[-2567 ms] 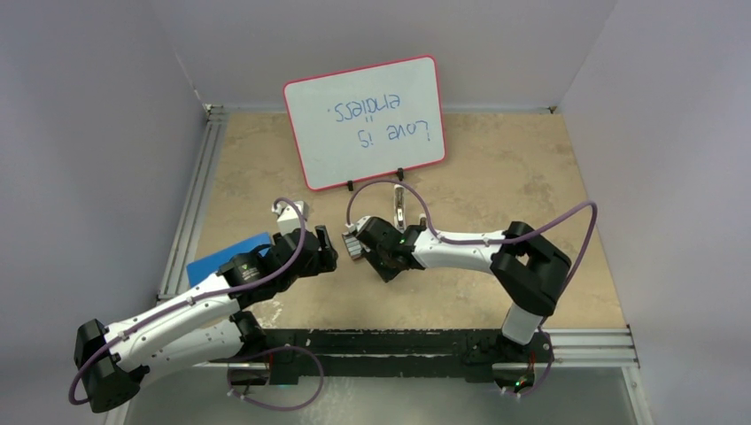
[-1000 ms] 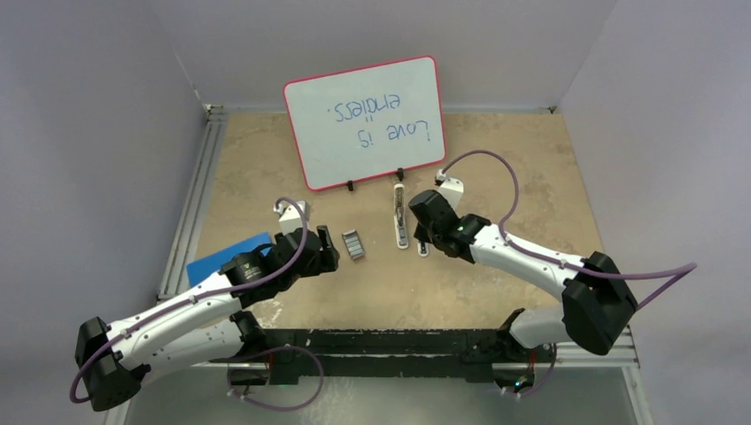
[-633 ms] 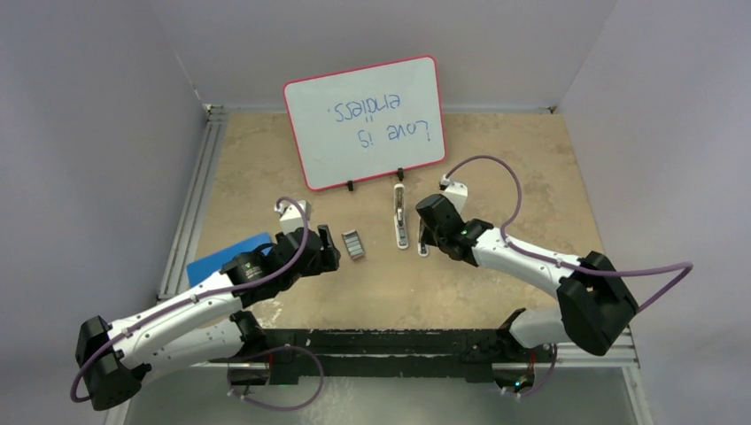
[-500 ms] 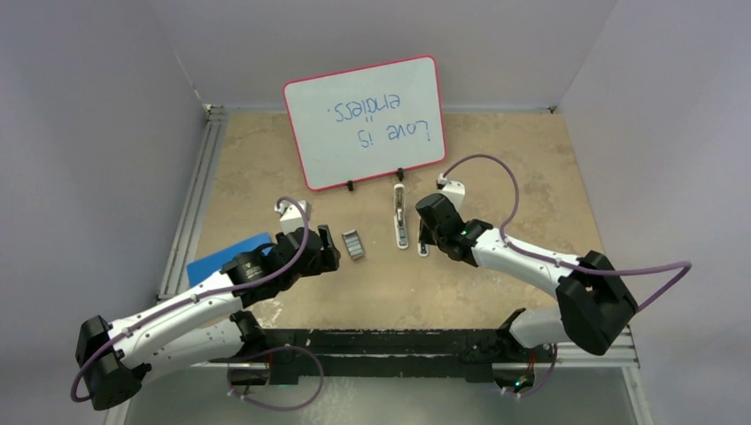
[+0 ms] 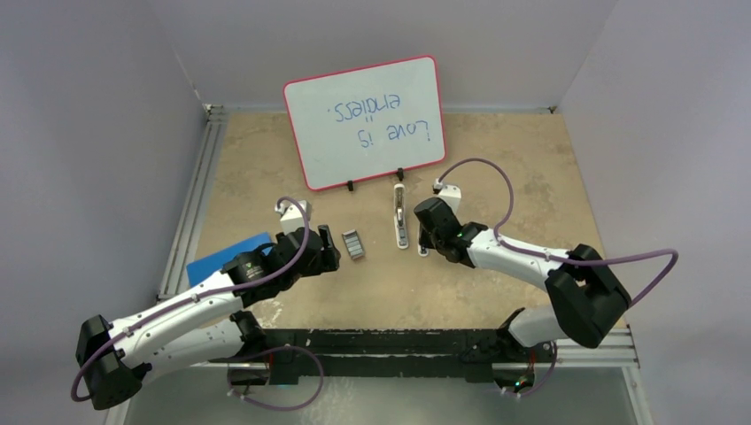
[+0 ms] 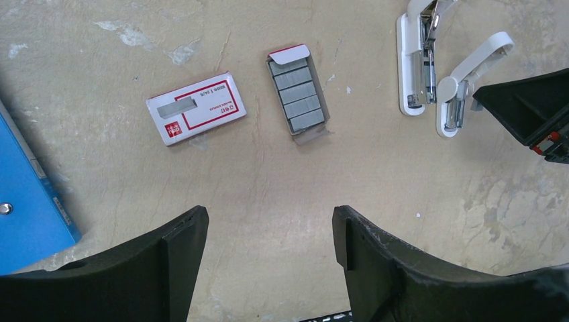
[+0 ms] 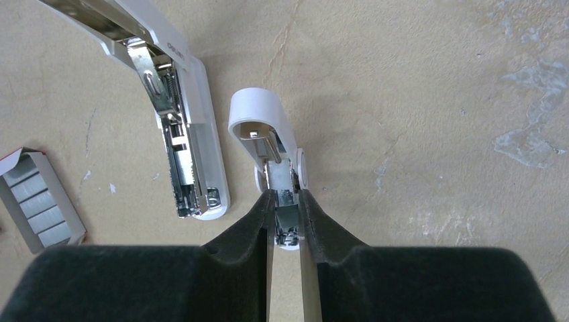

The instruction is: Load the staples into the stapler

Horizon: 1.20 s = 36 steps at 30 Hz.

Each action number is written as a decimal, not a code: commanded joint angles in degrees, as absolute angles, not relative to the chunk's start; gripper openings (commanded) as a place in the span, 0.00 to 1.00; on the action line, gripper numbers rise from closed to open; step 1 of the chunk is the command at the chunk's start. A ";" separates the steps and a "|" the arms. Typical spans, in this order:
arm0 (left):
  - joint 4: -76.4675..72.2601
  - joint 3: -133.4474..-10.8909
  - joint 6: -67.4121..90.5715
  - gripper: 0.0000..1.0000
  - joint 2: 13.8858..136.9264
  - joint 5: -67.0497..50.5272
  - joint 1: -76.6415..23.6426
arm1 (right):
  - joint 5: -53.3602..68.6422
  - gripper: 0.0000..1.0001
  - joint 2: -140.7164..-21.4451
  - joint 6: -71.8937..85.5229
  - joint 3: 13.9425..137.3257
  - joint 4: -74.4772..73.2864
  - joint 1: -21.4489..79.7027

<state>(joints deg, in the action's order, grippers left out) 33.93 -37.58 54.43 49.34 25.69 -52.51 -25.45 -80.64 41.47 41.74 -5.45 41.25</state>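
Note:
The stapler (image 5: 401, 217) lies opened flat on the table, a slim white body with its metal channel (image 7: 181, 134) bare. Left of it the staples (image 6: 298, 94) sit in rows in their grey tray (image 5: 353, 243), and its corner shows again in the right wrist view (image 7: 37, 194). Just right of the stapler lies a shorter white piece (image 7: 258, 117) with a metal insert. My right gripper (image 7: 285, 198) is shut on a small block of staples over that piece's metal end (image 5: 423, 246). My left gripper (image 6: 270, 221) hovers open and holding nothing near the tray (image 5: 329, 252).
A small red-and-white staple box (image 6: 196, 109) lies left of the tray. A blue folder (image 5: 221, 258) rests at the left, partly under the left arm. A red-framed whiteboard (image 5: 365, 119) stands behind the stapler.
The right gripper has swung from beside the staples tray over to the short white piece right of the stapler, and in the last second its elbow has shifted a little. The left arm has stayed still.

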 commanded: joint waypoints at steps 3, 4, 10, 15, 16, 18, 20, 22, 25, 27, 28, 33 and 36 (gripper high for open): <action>32.36 -37.97 54.14 0.68 49.35 25.49 -52.21 | -24.47 0.19 -80.90 40.52 41.53 -2.62 41.09; 32.35 -37.97 54.14 0.68 49.33 25.48 -52.21 | -24.36 0.19 -80.94 40.45 41.50 -2.56 41.05; 32.39 -37.88 54.23 0.68 49.37 25.49 -52.21 | -24.21 0.19 -81.00 40.27 41.55 -2.19 41.06; 32.42 -37.88 54.23 0.68 49.31 25.55 -52.21 | -24.02 0.18 -81.82 40.51 41.47 -1.90 41.09; 32.43 -37.88 54.23 0.68 49.31 25.50 -52.25 | -24.04 0.18 -81.93 40.58 41.41 -1.85 41.06; 32.50 -37.88 54.23 0.68 49.22 25.49 -52.21 | -23.96 0.18 -82.15 40.62 41.25 -1.61 41.06; 32.56 -37.84 54.25 0.68 49.14 25.53 -52.21 | -23.96 0.18 -82.33 40.58 41.27 -1.58 41.10; 32.61 -37.79 54.32 0.68 49.04 25.56 -52.21 | -23.94 0.18 -82.50 40.52 41.22 -1.51 41.06; 32.61 -37.79 54.32 0.68 49.04 25.58 -52.21 | -23.99 0.18 -82.70 40.52 41.15 -1.50 41.09; 32.61 -37.79 54.33 0.68 49.09 25.58 -52.21 | -24.01 0.18 -82.82 40.51 41.08 -1.35 41.07; 32.61 -37.79 54.32 0.68 49.11 25.58 -52.21 | -23.92 0.18 -82.81 40.43 41.10 -1.34 41.11; 32.61 -37.80 54.36 0.68 49.02 25.58 -52.21 | -24.04 0.18 -83.30 40.34 41.21 -1.54 41.08; 32.44 -37.79 54.32 0.68 49.17 25.58 -52.21 | -24.32 0.17 -83.45 40.29 40.99 -1.52 41.06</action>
<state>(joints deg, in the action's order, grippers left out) 33.93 -37.58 54.43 49.43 25.69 -52.51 -23.81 -83.35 40.88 41.45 -2.61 41.23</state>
